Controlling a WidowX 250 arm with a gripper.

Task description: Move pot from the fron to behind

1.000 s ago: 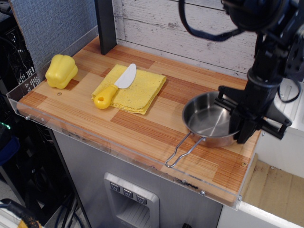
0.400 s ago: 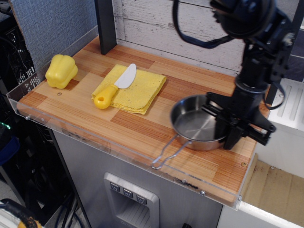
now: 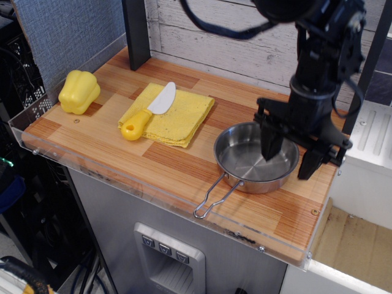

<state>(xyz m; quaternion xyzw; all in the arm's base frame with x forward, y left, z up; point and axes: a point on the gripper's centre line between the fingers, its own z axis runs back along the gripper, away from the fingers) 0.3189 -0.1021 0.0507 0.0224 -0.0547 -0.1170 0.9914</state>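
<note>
The pot (image 3: 240,154), a shallow shiny steel pan, sits on the front right of the wooden board, its wire loop handle (image 3: 211,199) pointing toward the front edge. My gripper (image 3: 286,166) hangs over the pot's right side. Its jaws are spread open. One finger (image 3: 269,146) is over the inside of the pot and the other finger (image 3: 309,162) is outside the right rim. Nothing is gripped between them.
A yellow cloth (image 3: 177,119) with a yellow-handled white knife (image 3: 147,113) on it lies at the board's middle back. A yellow toy pepper (image 3: 79,92) sits at the left. A dark post (image 3: 136,33) stands at the back. A clear plastic lip (image 3: 153,196) borders the board's front.
The gripper dragged the pot leftward along the front of the board, then opened its jaws, let go of the right rim and rose a little.
</note>
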